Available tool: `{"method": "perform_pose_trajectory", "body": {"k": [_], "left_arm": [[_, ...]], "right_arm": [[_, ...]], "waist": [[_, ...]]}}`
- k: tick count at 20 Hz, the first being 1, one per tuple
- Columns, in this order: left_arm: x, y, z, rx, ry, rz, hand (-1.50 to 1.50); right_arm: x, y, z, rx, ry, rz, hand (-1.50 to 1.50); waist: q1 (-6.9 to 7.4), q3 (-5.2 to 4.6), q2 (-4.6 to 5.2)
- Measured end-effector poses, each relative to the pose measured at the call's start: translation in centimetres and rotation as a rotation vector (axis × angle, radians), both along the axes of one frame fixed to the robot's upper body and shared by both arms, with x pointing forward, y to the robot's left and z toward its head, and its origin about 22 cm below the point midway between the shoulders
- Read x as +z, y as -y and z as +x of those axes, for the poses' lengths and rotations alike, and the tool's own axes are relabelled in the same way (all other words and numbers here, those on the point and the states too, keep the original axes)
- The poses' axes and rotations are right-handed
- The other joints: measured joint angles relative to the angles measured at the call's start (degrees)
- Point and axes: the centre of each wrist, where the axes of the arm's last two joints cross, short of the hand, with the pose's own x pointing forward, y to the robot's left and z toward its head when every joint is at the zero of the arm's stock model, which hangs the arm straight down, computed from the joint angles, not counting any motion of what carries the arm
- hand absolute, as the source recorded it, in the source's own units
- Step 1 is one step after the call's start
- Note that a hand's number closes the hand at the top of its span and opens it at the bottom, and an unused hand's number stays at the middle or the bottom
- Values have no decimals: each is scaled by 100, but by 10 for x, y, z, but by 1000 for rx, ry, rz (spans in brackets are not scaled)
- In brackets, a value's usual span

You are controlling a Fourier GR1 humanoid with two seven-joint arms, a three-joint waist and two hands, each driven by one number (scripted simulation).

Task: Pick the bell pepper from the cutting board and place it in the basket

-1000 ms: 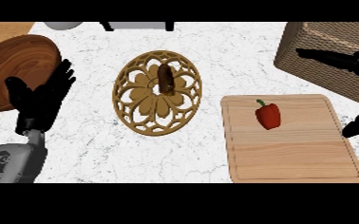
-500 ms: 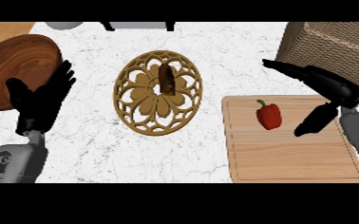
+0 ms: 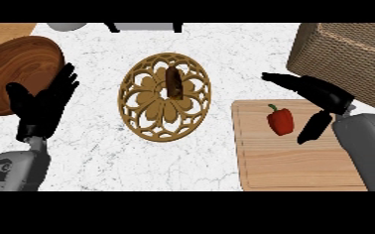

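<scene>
At the far left, a round brown wooden bowl (image 3: pixel 26 69) lies partly out of view on the white marbled counter (image 3: pixel 95 148). Just beside it, the black left hand (image 3: pixel 42 105) rests on its grey forearm, fingers straight and spread, pointing up toward the bowl's rim and holding nothing. Near the top edge sits a pale grey rounded object (image 3: pixel 70 26), and beside it a dark-legged grey object (image 3: pixel 147 27), both cut off by the frame.

In the middle of the counter lies a round tan wooden openwork trivet with a flower pattern (image 3: pixel 164 96), with a small dark brown oblong piece (image 3: pixel 174 83) lying on its upper part.

Further right, a light rectangular wooden cutting board (image 3: pixel 293 168) reaches the lower edge. The red bell pepper with a green stem (image 3: pixel 280 120) lies on the board's upper part. The black right hand (image 3: pixel 322 99) hovers just beside the pepper, at its right: fingers extended above it, thumb pointing down at its right, apart and not closed on it. The woven tan wicker basket (image 3: pixel 341 49) stands in the upper right corner, behind that hand.
</scene>
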Motion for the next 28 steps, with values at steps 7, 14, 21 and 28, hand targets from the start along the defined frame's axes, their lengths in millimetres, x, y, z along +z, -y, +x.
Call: {"method": "perform_pose_trajectory", "body": {"k": [7, 14, 21, 28], "left_arm": [[-3, 4, -1, 5, 0, -1, 0], [3, -3, -1, 3, -2, 1, 0], [2, 2, -4, 7, -5, -2, 0], [7, 2, 4, 0, -3, -4, 0]], "right_arm": [[-12, 6, 7, 19, -3, -15, -150], [-14, 17, 5, 34, -23, 4, -150], [-28, 18, -6, 52, -7, -2, -150], [-44, 13, -6, 55, 7, -51, -150]], "waist": [[2, 0, 1], [-14, -1, -4], [-16, -2, -6], [-12, 0, -1]]}}
